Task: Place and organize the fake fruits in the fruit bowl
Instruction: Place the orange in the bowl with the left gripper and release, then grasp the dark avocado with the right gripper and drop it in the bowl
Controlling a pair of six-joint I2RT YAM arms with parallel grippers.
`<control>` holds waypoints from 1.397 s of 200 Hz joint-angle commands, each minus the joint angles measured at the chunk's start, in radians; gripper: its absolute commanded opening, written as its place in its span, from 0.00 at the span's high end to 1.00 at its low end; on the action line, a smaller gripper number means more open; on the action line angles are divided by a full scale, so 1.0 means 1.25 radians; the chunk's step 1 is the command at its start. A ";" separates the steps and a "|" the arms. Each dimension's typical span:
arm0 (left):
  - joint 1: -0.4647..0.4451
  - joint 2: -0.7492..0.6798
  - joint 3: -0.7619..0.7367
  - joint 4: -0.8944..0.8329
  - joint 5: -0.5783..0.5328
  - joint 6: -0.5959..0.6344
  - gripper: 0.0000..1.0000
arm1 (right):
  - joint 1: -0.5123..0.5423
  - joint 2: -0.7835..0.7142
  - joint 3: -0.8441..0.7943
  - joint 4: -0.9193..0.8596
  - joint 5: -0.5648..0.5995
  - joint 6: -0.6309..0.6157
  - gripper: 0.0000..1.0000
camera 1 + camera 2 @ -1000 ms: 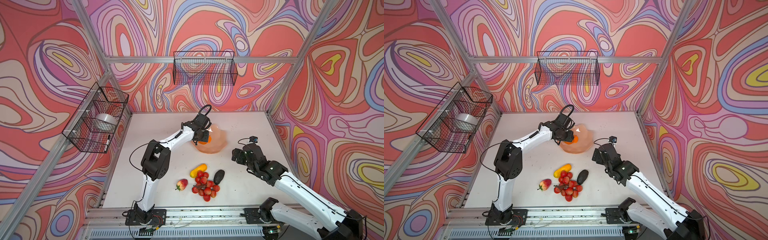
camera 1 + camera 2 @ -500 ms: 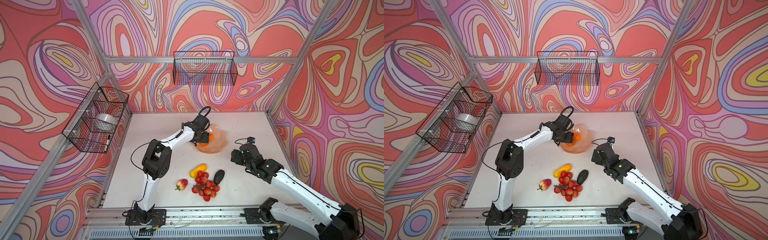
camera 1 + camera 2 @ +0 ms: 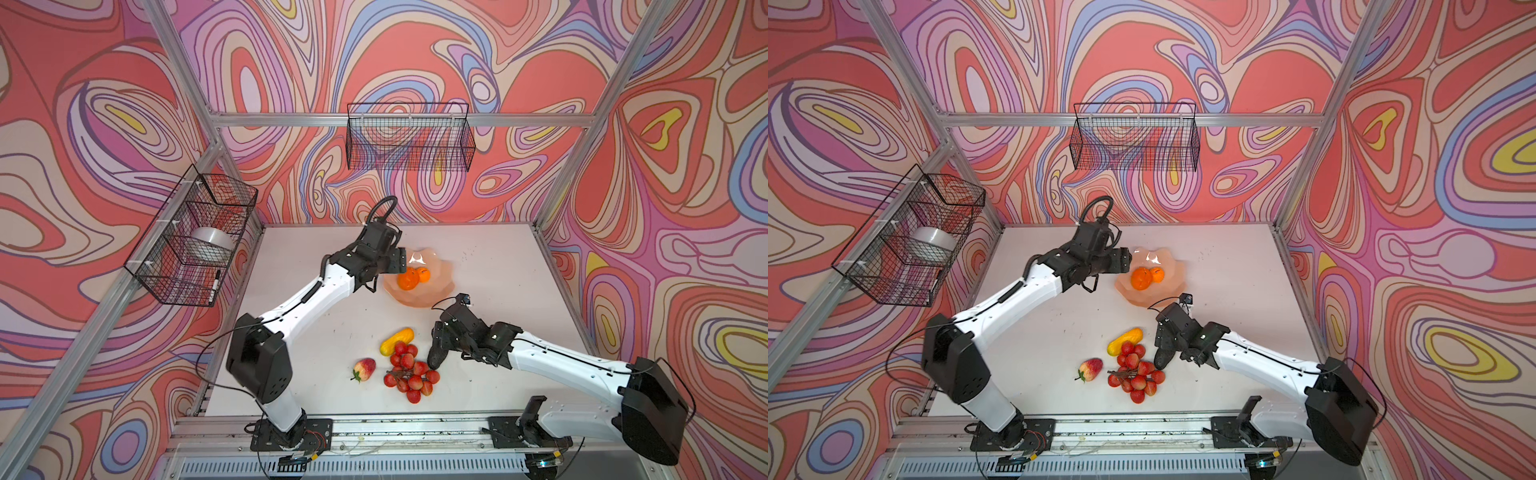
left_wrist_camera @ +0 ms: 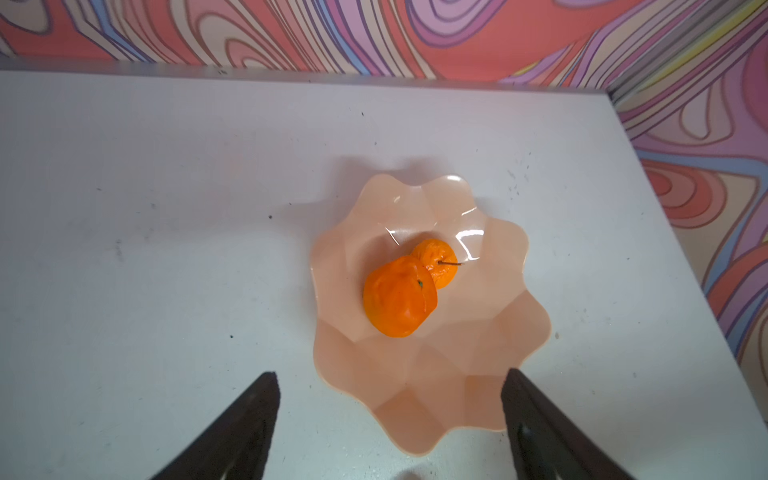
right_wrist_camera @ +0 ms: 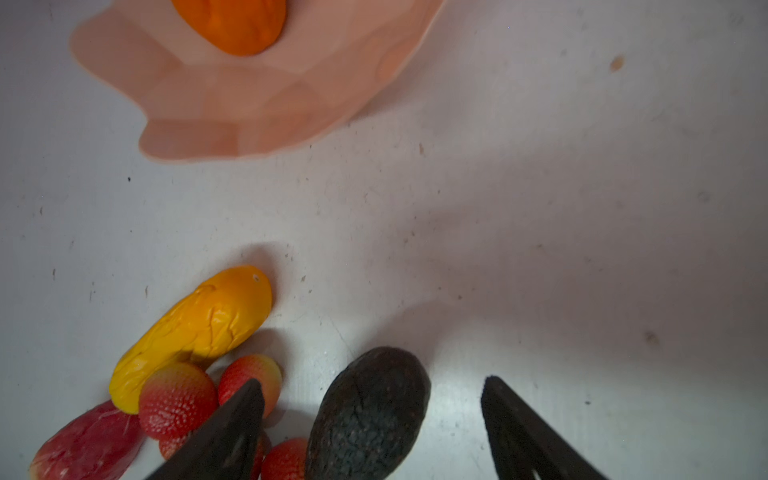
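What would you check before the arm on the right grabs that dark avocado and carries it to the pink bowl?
1. Right gripper open, avocado below its jaws: ok.
2. Jaws clear of the grape bunch: cannot tell; one finger overlaps a grape in the wrist view.
3. Left gripper open and empty: ok.
4. Free room in the fruit bowl beside the larger orange and smaller orange: ok.
5. Left gripper out of the way: not ok; it hangs over the bowl's rim.

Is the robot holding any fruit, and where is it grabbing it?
Nothing is held. The left tool is open by the bowl; the right tool is open above the avocado, not gripping it.
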 commanded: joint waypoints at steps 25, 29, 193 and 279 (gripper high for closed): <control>0.110 -0.212 -0.252 0.100 0.066 -0.099 0.10 | 0.096 0.103 -0.008 0.012 0.062 0.189 0.14; 0.113 -0.227 -0.268 0.100 0.061 -0.098 0.10 | 0.099 0.113 -0.005 0.011 0.064 0.197 0.13; 0.141 -0.428 -0.469 0.174 0.324 -0.005 0.07 | -0.062 0.054 0.248 -0.048 0.179 -0.120 0.59; 0.140 -0.435 -0.516 0.073 0.404 0.013 0.09 | -0.273 0.438 0.499 0.048 -0.017 -0.306 0.58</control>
